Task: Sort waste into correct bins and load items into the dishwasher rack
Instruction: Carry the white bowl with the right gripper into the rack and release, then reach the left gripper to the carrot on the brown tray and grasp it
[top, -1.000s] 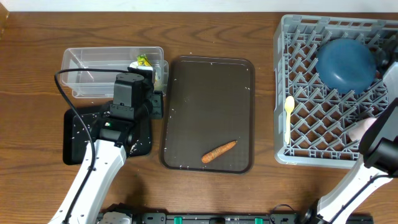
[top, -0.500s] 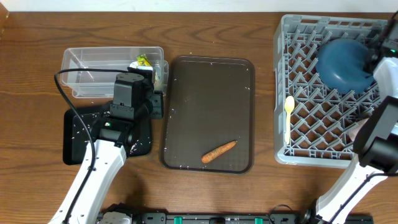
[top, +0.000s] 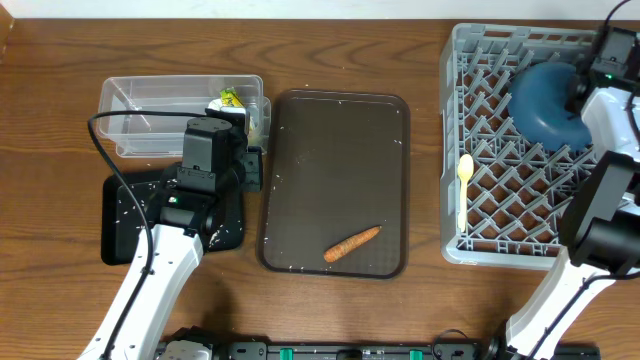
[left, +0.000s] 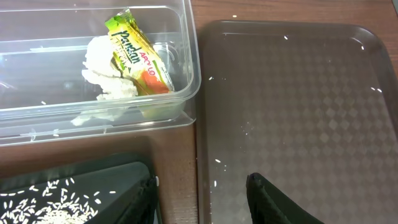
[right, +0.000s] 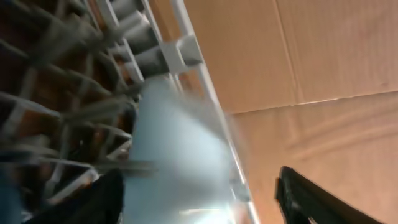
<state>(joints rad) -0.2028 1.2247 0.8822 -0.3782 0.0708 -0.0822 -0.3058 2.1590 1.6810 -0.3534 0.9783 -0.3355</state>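
Overhead: my left gripper (top: 252, 168) hovers above the seam between the black bin (top: 125, 225) and the brown tray (top: 335, 130), just below the clear bin (top: 150, 115). The carrot piece (top: 352, 243) lies on the tray's near end, well apart from that gripper. Rice grains (top: 215, 238) are scattered in the black bin. The grey rack (top: 500, 200) is at far right. In it, a dark blue bowl (top: 550, 100) sits toward the back and a pale yellow spoon (top: 465, 172) lies along the left edge. My right arm (top: 605, 110) reaches over the rack's back right corner, beside the bowl.

Left wrist: the fingers (left: 280, 202) are partly open with nothing between them, so this gripper is released. Ahead and to the left, the snack wrapper (left: 138, 55) leans on crumpled tissue (left: 106, 78) in the clear bin's corner. Neither touches the fingers.

Right wrist: very blurred. The right gripper (right: 199, 177) has its fingers apart at the rack's outer wall, with a pale blue shape (right: 180, 143) between them. I cannot tell whether it grips that shape or is free.
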